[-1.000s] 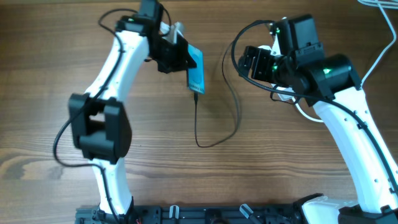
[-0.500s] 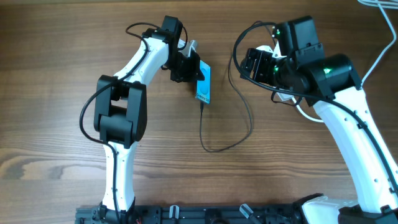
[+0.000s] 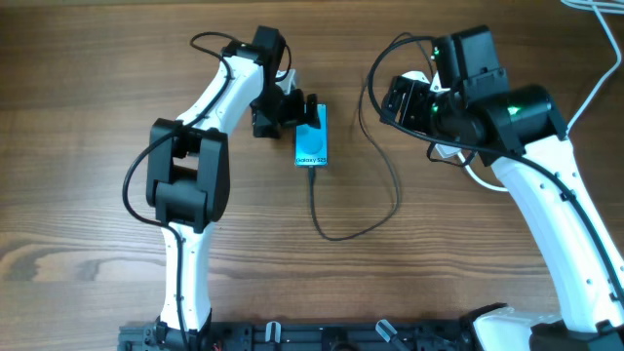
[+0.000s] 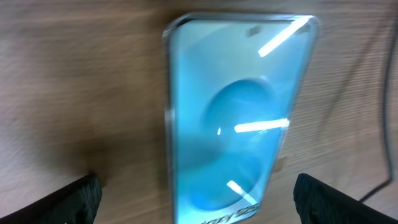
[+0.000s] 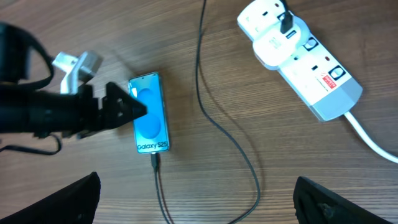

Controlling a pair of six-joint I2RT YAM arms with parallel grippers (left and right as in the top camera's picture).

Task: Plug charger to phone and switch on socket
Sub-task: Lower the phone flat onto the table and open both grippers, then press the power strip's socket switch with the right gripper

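Observation:
The phone (image 3: 312,146) lies flat on the wood with its cyan screen up. The charger's thin black cable (image 3: 336,235) is plugged into its lower end and loops right and up toward the right arm. My left gripper (image 3: 303,112) is open just above-left of the phone. In the left wrist view the phone (image 4: 239,124) sits between the spread fingertips (image 4: 78,199), untouched. The right gripper (image 5: 200,205) hangs open above the table, holding nothing. Below it are the phone (image 5: 149,121), the cable (image 5: 230,137) and the white socket (image 5: 298,56) with the black plug (image 5: 286,22) in it.
The socket's thick white cord (image 5: 373,140) runs off to the right. In the overhead view the right arm (image 3: 478,107) covers most of the socket. Another white cable (image 3: 593,83) hangs at the top right corner.
My left gripper lowered the phone to the table, then opened and let it go. The phone now lies flat, and the cable loop shifted right. The right arm stayed still.

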